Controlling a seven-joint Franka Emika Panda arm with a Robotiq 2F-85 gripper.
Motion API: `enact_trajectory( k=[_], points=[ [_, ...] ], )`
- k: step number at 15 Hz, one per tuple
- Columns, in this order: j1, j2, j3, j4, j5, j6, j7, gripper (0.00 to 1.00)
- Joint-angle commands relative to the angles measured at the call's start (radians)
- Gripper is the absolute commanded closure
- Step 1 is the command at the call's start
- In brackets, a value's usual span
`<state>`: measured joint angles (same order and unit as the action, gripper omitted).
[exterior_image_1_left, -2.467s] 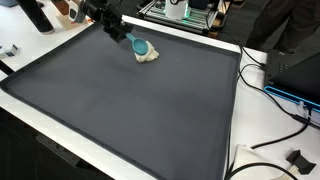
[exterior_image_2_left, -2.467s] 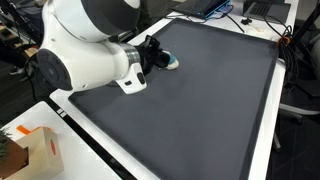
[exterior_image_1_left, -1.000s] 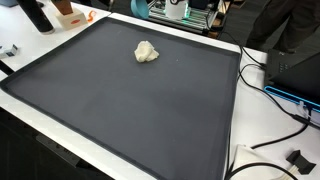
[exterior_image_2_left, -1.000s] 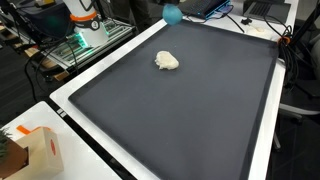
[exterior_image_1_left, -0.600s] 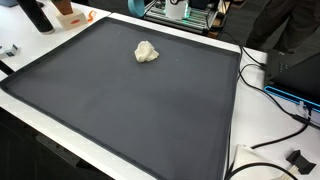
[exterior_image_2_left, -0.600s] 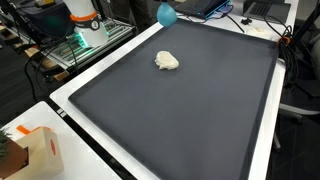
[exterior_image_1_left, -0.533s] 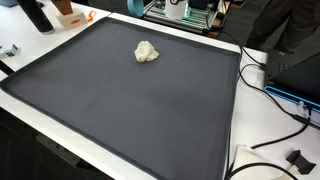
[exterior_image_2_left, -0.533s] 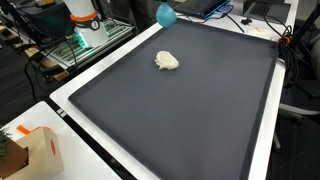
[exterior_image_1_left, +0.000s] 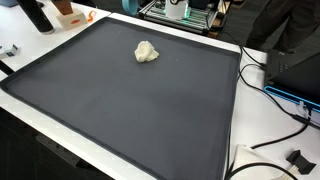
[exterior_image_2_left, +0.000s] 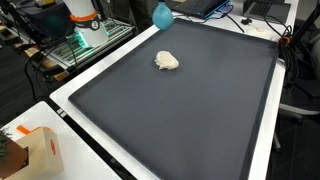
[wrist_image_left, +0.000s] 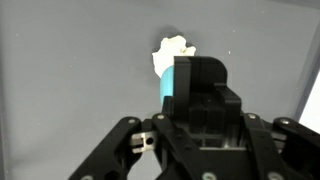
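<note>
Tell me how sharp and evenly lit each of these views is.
Both exterior views are evenly lit and fairly sharp, the cream lump casting almost no shadow on the dark mat; in an exterior view the teal tool looks slightly smeared; the wrist view is soft, the gripper dark and out of focus.

Pale crumpled lump (exterior_image_1_left: 146, 52) on dark mat (exterior_image_1_left: 130, 115)

Cream lump (exterior_image_1_left: 147, 52): small, crumpled, uneven surface, material unclear. Lies by itself on the dark mat (exterior_image_1_left: 120, 110), toward one side but well in from the edge, seen in both exterior views. Teal object (exterior_image_2_left: 162, 15): rounded, smooth, up in the air over the mat's edge, apart from the lump. Wrist view: only a strip of it shows, the lump just beyond.
</note>
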<state>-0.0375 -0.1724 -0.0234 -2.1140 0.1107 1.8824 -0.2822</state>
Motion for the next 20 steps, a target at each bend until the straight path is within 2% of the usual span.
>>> enact_trajectory(
  k=[1,2,3,4,11,12,15,20],
  points=[
    [0.015,-0.055,0.015,-0.056,-0.082,0.042,0.066,0.75],
    [0.018,-0.061,0.019,-0.061,-0.098,0.048,0.074,0.75],
    [0.019,-0.019,0.003,-0.015,-0.057,0.017,0.039,0.75],
    [0.021,-0.02,0.004,-0.015,-0.06,0.017,0.042,0.5],
    [0.022,-0.014,0.003,-0.012,-0.06,0.017,0.042,0.5],
    [0.022,-0.014,0.003,-0.012,-0.06,0.017,0.042,0.75],
    [0.02,0.012,0.034,-0.025,-0.137,0.078,0.178,0.75],
    [0.018,0.082,0.076,-0.026,-0.321,0.165,0.532,0.75]
  ],
)
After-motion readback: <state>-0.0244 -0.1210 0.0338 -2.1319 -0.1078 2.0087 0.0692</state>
